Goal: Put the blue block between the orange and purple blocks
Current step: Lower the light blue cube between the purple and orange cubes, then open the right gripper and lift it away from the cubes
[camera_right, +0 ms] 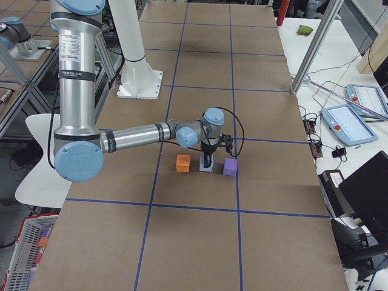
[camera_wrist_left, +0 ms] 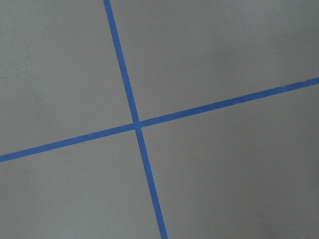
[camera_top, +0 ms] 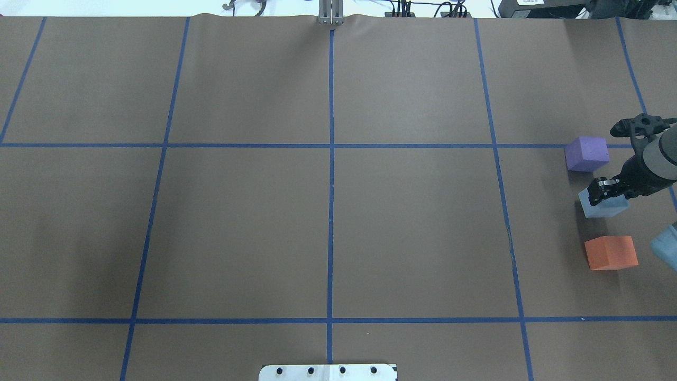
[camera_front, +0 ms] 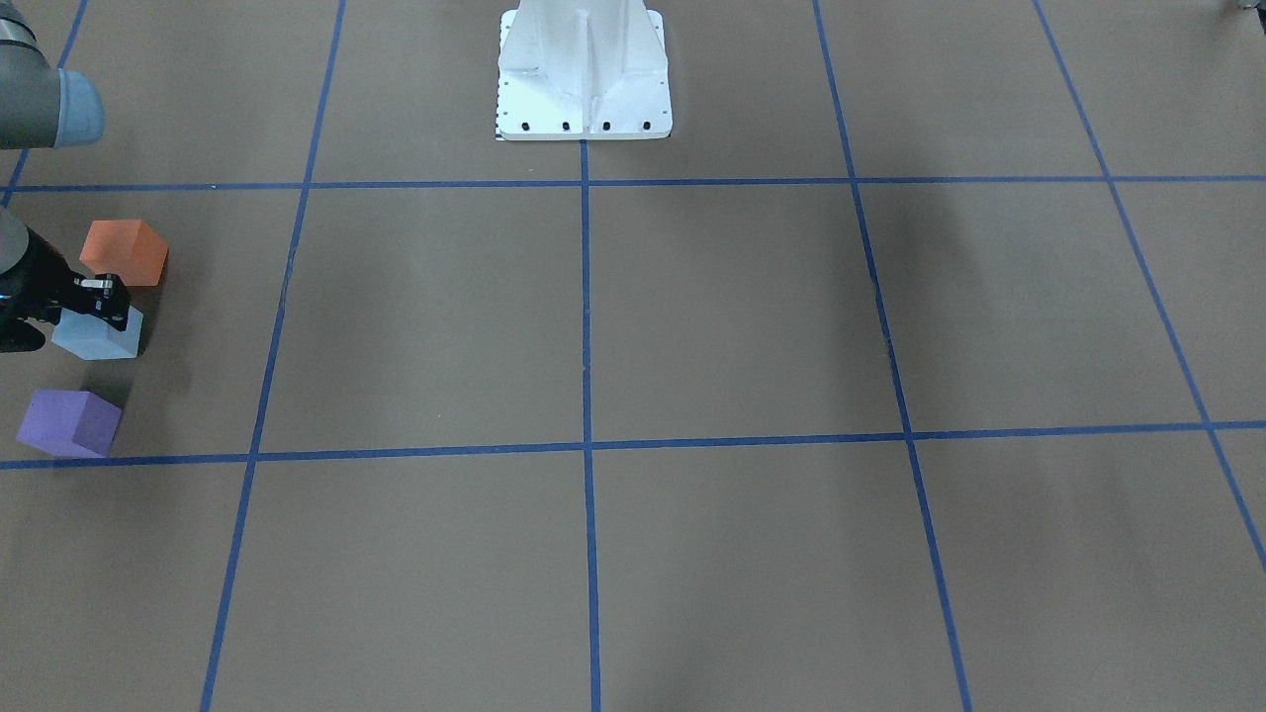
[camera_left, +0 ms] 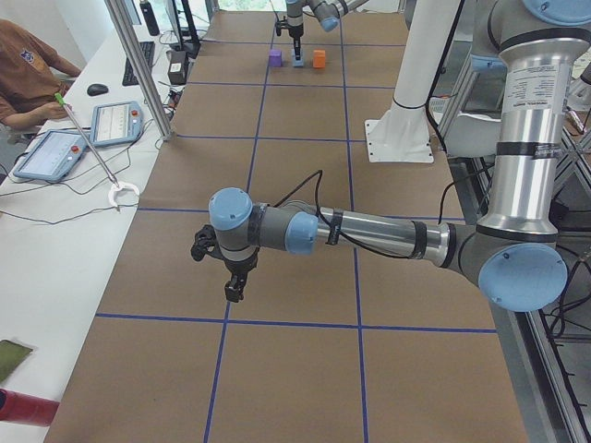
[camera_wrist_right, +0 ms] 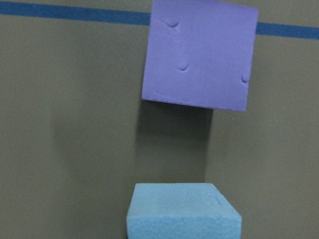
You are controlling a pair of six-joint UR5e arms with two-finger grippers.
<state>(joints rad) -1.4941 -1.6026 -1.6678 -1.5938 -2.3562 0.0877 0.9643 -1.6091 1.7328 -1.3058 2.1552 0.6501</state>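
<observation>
While between orange block (camera_top: 611, 253) and purple block (camera_top: 586, 153), blue block (camera_top: 608, 208) at right jaws, grip unclear.

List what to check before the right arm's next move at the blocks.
1. The blue block sits between the purple block and the orange block: ok.
2. Gaps show on both sides of the blue block: ok.
3. The blue block rests flat on the table: cannot tell.
4. The right gripper, over the blue block, open or shut: cannot tell.
5. The left gripper hangs far from the blocks: ok.
</observation>
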